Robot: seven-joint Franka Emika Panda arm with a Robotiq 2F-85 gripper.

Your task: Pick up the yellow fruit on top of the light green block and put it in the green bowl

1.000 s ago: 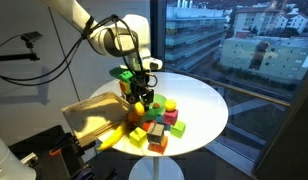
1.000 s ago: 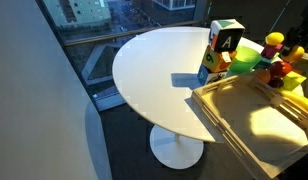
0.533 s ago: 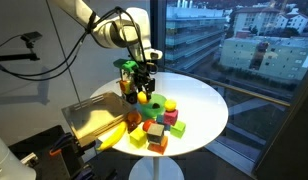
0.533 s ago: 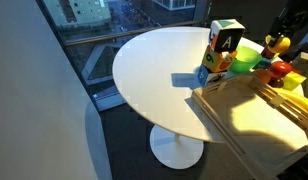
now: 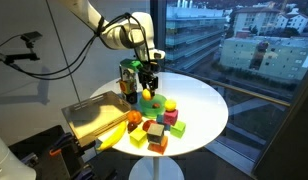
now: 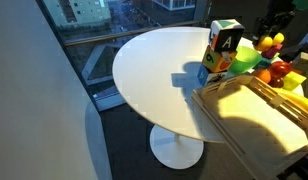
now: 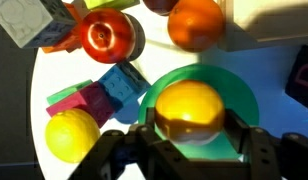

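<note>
My gripper [image 7: 191,140] is shut on the yellow fruit [image 7: 190,108], a round lemon-yellow ball held between both fingers. It hangs right above the green bowl [image 7: 239,95], whose rim shows around the fruit. In both exterior views the gripper [image 5: 146,88] [image 6: 277,30] holds the fruit [image 6: 274,41] just over the bowl [image 5: 154,102] [image 6: 246,58] at the far side of the toy pile. I can single out the light green block among the blocks.
A red apple [image 7: 107,35], an orange fruit [image 7: 194,22], a second yellow ball [image 7: 72,135] and blue and magenta blocks [image 7: 122,85] lie around the bowl. A picture cube [image 6: 224,45], a wooden tray [image 5: 94,115] and a banana [image 5: 114,137] stand on the round white table [image 6: 154,70].
My gripper has moved with the yellow fruit away from the block pile, over to the green bowl.
</note>
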